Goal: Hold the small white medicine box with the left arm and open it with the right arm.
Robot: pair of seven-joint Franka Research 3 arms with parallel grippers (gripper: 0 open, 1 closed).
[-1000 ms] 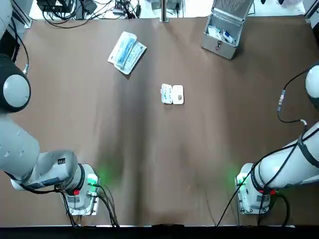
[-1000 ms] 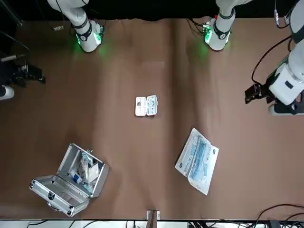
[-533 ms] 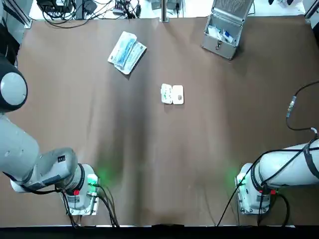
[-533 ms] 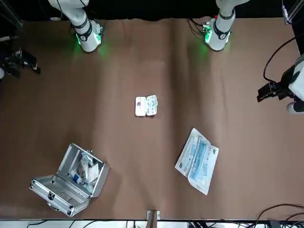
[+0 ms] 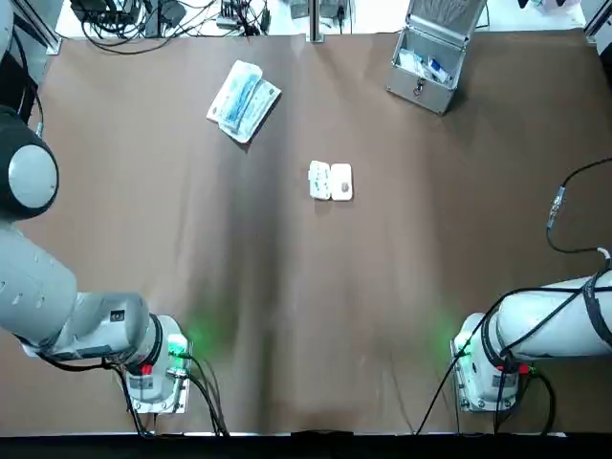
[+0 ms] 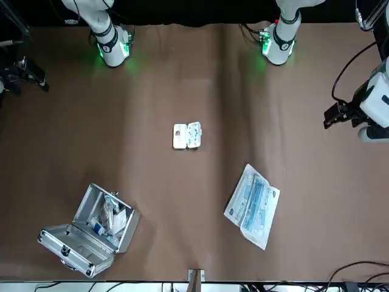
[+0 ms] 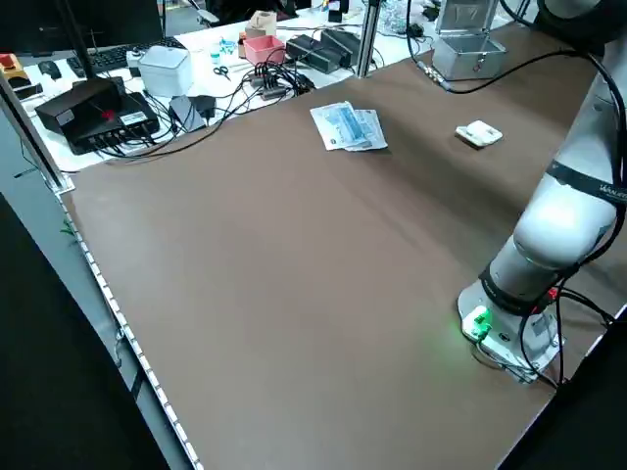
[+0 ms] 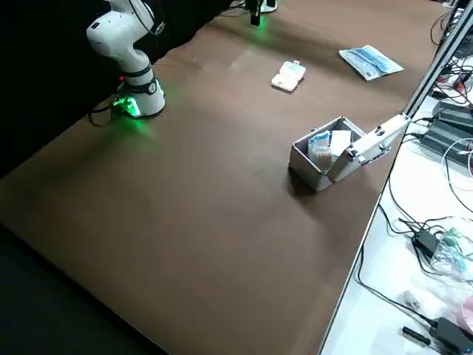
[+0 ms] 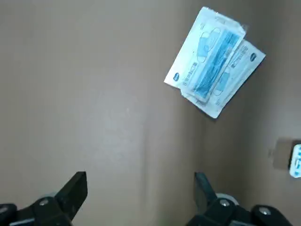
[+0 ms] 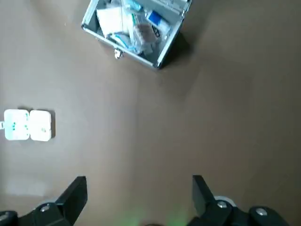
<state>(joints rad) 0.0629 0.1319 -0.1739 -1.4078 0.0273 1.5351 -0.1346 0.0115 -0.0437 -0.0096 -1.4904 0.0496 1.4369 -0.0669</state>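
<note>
The small white medicine box [image 5: 331, 181] lies in the middle of the table with its lid folded flat beside its base, and blue-green pills show in one half [image 6: 186, 135]. No gripper touches it. My left gripper [image 9: 140, 188] is open and hovers high over the table's left side [image 6: 331, 115], with the box at the edge of its wrist view [image 9: 296, 160]. My right gripper [image 10: 138, 190] is open too, high over the right side [image 6: 33, 78], and its wrist view shows the box [image 10: 28, 125] well away from it.
An open aluminium case [image 5: 428, 57] with supplies stands at the far right. A flat blue-and-white packet of masks [image 5: 243, 100] lies at the far left. Cables and devices [image 7: 127, 98] sit beyond the table's far edge.
Both arms have drawn slightly further outward over the table's sides. The left gripper has since edged slightly back inward. The box has not moved.
</note>
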